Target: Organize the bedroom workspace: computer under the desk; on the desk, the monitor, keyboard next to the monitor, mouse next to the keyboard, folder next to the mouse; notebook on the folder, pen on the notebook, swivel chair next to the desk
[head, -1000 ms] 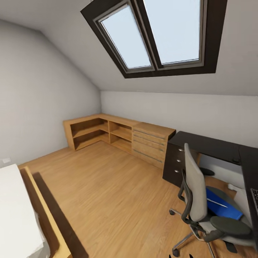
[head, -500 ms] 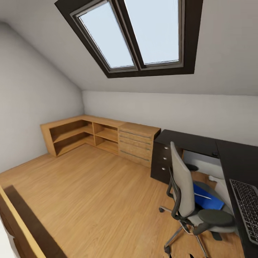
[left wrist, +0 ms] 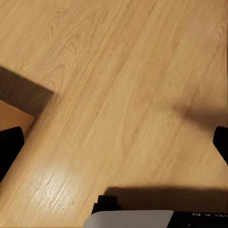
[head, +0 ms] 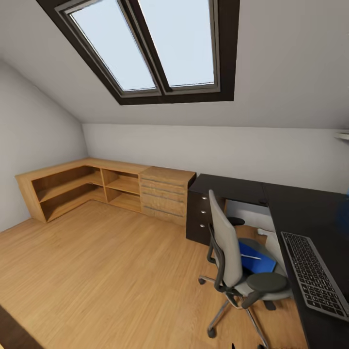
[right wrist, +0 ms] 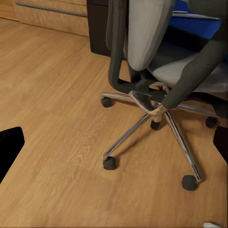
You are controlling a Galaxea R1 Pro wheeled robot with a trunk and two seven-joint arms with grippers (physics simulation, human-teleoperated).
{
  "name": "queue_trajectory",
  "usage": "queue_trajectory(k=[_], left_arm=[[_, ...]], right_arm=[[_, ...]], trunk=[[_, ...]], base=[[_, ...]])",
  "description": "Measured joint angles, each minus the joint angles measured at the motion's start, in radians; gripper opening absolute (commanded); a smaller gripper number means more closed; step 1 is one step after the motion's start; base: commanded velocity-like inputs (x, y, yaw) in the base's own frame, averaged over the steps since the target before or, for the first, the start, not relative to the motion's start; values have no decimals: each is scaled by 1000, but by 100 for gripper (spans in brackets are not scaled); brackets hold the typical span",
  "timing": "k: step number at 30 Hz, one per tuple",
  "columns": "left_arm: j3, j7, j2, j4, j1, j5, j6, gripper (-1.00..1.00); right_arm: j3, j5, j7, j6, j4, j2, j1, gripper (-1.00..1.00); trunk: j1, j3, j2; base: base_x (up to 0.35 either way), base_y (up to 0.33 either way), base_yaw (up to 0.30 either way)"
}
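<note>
where the head view looks over the bedroom (head: 111,271), a light wood plank floor runs under pale grey walls and a sloped ceiling with a dark-framed skylight (head: 150,53); item, desk (head: 295,208): glossy black l-shaped top against the far wall and along the right side; item, keyboard (head: 312,274): dark frame, black keys, lying flat on the desk's right-hand run near its front edge; item, swivel chair (head: 232,261): grey back and seat, black armrests, chrome star base on casters, standing on the floor just beside the desk, its seat turned toward the desk's inner corner; item, folder (head: 257,257): bright blue, lying on the chair seat, partly hidden behind the backrest; a thin pale line lies across its top, too small to name; item, black drawer unit (head: 198,218) with round knobs, under the desk's left end; item, light wooden drawer chest (head: 167,194) touching it, joined to low open corner shelves (head: 72,186).

right gripper: two dark fingertips (right wrist: 10,147) sit at opposite edges of the right wrist view, set wide apart with nothing between them; the chair's star base (right wrist: 152,111) and the folder (right wrist: 199,19) lie ahead of them, well apart from either finger.

left gripper: dark fingertips (left wrist: 9,147) likewise sit at opposite edges of the left wrist view, spread wide, nothing held; bare plank floor (left wrist: 118,85) lies beyond them.
</note>
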Motion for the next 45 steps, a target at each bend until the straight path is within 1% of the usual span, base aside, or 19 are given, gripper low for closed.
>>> queue_trajectory(k=[17,29,34,35,39,40,41,42,44,45], left_arm=[[0,0,0,0,-1,0,0,100],[1,2,1,-2,0,4,-1,100],[3,11,1,-26,0,7,0,100],[3,13,2,-33,0,7,0,100],[5,16,2,-45,0,7,0,100],[12,22,2,-52,0,7,0,100],[27,64,0,-57,0,7,0,100],[41,121,-3,-61,0,6,0,100],[50,173,-9,-65,0,6,0,100],[57,248,-21,-70,0,6,-1,100]], right_arm=[[-2,0,0,1,0,0,0,100],[-2,1,1,1,1,1,0,100],[2,4,2,-1,2,4,0,100],[8,8,3,-3,2,6,0,100],[10,7,4,-2,2,8,0,100],[10,6,4,-2,2,9,0,100],[10,6,4,0,3,9,0,100],[10,6,4,2,6,9,0,100],[10,6,4,3,15,9,0,100],[10,6,5,1,41,10,0,100]], trunk=[[0,0,0],[0,0,0],[19,-16,-35],[23,-19,-42],[39,-31,-70],[42,-34,-77],[46,-38,-84],[50,-41,-91],[58,-47,-105],[62,-50,-112]], base=[[234,210,-300],[38,30,-300],[0,0,-282],[0,0,-155],[0,0,-65],[0,0,-22],[0,0,-14],[0,0,-11],[0,0,-5],[0,0,-3]])
